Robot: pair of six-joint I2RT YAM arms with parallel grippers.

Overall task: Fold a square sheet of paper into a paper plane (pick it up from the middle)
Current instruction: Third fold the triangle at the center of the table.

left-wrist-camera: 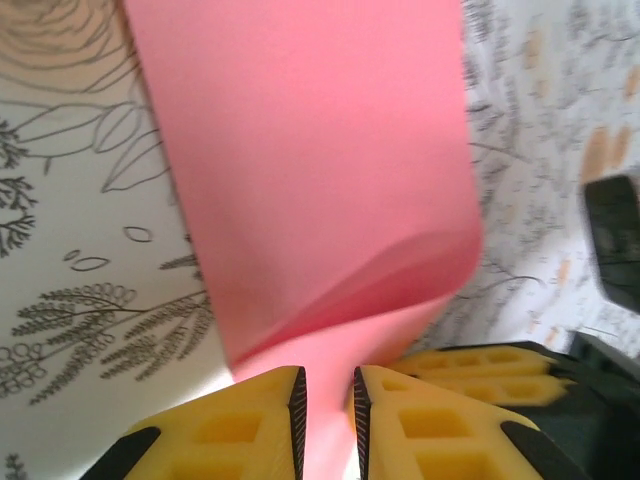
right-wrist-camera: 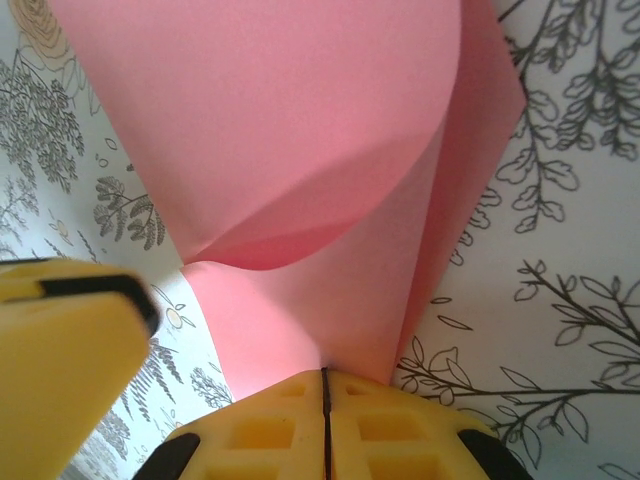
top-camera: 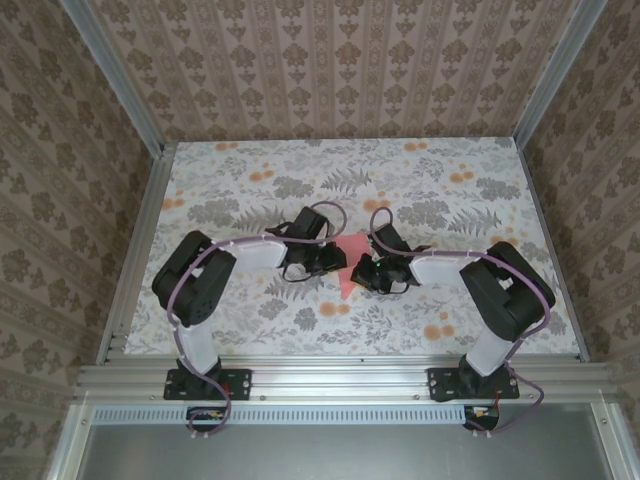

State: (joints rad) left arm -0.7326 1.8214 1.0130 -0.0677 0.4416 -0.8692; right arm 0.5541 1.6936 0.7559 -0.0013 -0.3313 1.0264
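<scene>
paper plane [top-camera: 349,268] lies curled at centre of the top view. my right gripper [right-wrist-camera: 323,390] is pressed together, pinching its lower edge; my left gripper [left-wrist-camera: 328,400] stands slightly parted around it.

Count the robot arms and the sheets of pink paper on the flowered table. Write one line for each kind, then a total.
Robot arms: 2 (left arm, right arm)
Sheets of pink paper: 1
Total: 3
</scene>
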